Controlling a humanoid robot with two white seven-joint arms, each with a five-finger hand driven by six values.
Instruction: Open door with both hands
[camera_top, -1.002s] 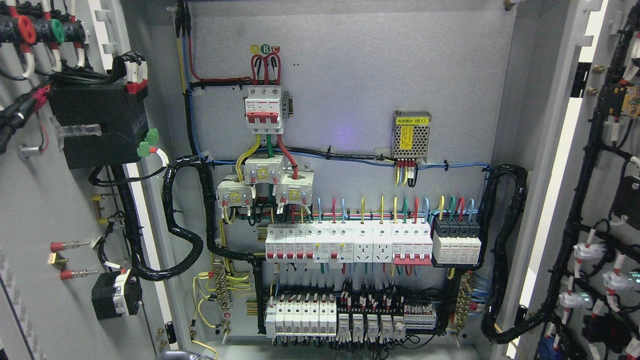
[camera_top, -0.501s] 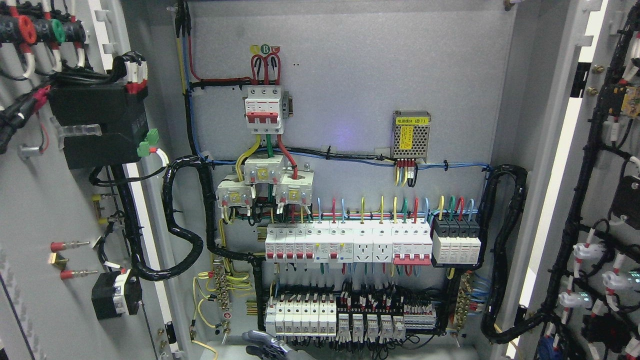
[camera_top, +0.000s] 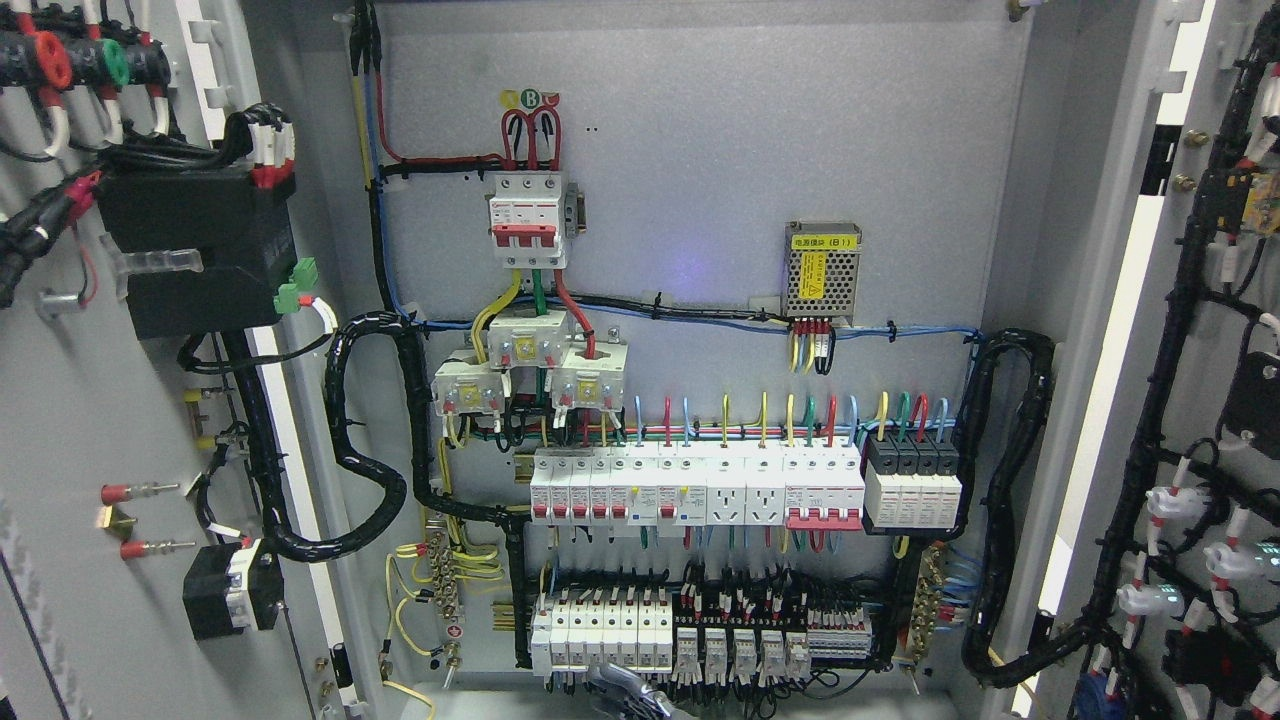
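The grey electrical cabinet (camera_top: 700, 150) stands with both doors swung wide. The left door (camera_top: 60, 420) fills the picture's left edge, its inner face carrying a black module and wiring. The right door (camera_top: 1110, 150) stands at the right edge with black cable looms on its inner face. Only a small metallic tip of my right hand (camera_top: 625, 692) pokes up at the bottom edge, just left of the middle, in front of the lowest row of breakers. It touches neither door. The left hand is out of view.
Inside are a red-and-white main breaker (camera_top: 527, 220), a small power supply with a yellow label (camera_top: 822, 268), a breaker row (camera_top: 700, 490) and terminal blocks (camera_top: 690, 640). Thick black cable conduits (camera_top: 370, 440) loop at both sides of the panel.
The hand at the bottom edge has slid to the right, from the lower left to near the middle. Both doors and the wiring have stayed still.
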